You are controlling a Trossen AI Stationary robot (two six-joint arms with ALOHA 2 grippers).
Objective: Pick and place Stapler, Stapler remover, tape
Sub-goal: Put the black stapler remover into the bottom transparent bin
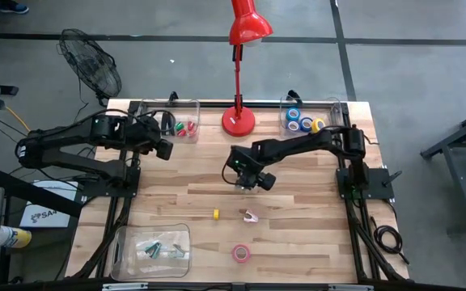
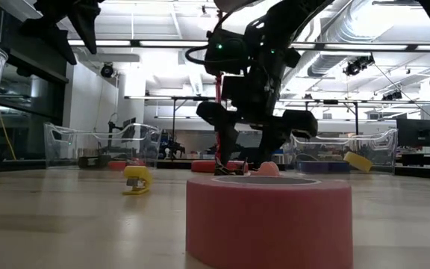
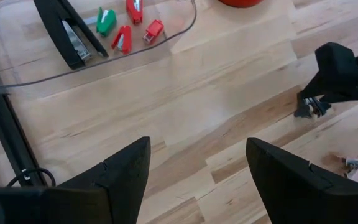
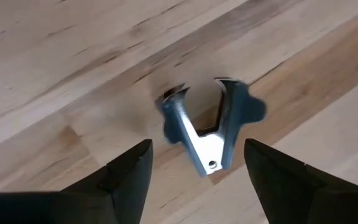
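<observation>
Red desk lamp (image 1: 239,48) at the table's (image 1: 298,242) far edge, floor fan (image 1: 94,69) (off the table)

Staple remover (image 4: 207,134) lies on the table (image 4: 73,56) between the right tool's (image 4: 194,171) fingers

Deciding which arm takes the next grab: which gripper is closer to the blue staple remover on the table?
Right. The right gripper hovers directly over the blue staple remover, jaws open. The left gripper waits far off beside the left bin.
</observation>
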